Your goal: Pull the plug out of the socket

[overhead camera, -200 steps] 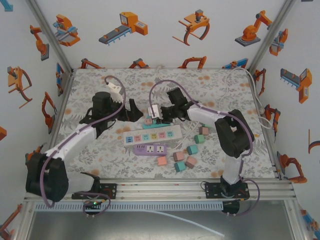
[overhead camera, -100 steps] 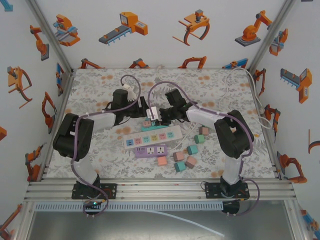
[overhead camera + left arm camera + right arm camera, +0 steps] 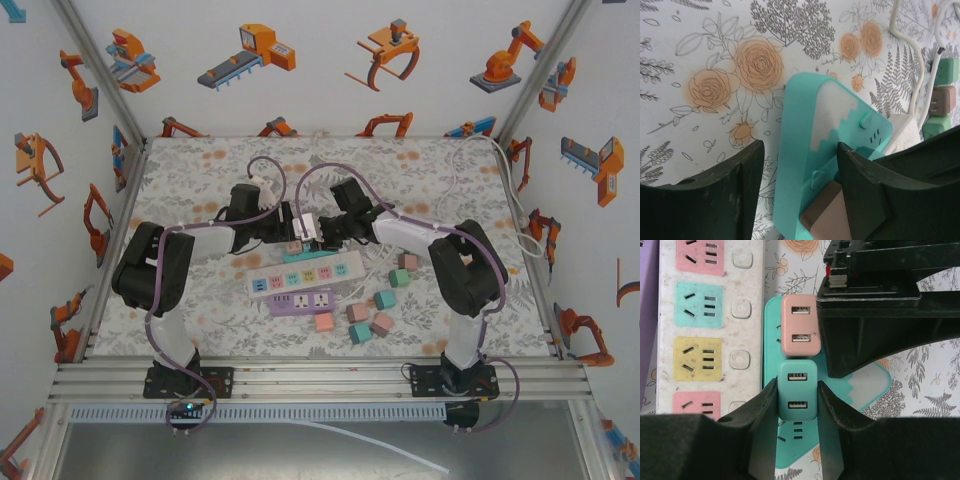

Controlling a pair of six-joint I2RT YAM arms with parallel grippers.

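**Top view:** the left fingers (image 3: 283, 222) and right fingers (image 3: 326, 232) meet at the centre of the floral counter (image 3: 200, 180). They are over the teal socket strip, beyond the white power strip (image 3: 305, 271) and the purple strip (image 3: 300, 299).

**Left wrist view:** the left fingers (image 3: 735, 195) stand partly open astride the teal socket strip (image 3: 805, 125). A sliver of counter shows beside the left-hand one, and they grip the strip.

**Right wrist view:** at lower centre, the right fingers (image 3: 757, 420) are clamped on the teal plug (image 3: 797, 390). The plug sits on the teal socket strip (image 3: 860, 385), and a pink plug (image 3: 800, 325) touches it just above.
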